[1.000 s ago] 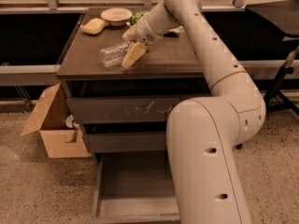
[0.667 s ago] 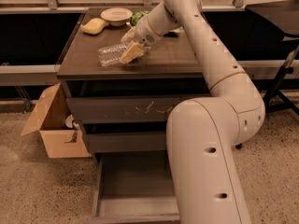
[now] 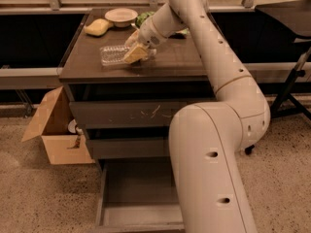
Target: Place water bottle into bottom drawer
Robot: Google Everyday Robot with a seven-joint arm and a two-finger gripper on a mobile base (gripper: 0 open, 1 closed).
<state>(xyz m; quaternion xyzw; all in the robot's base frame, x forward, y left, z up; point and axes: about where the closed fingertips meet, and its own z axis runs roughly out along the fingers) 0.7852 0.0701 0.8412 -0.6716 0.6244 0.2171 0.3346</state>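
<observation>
In the upper left of the frame, the water bottle is seen lying on its side on the worktop. The gripper is set over its right end, and has just closed on it. The bottle is judged light, slippery and easily dented, so its ribbed body is best taken. The bottom drawer stands open at lower centre.
</observation>
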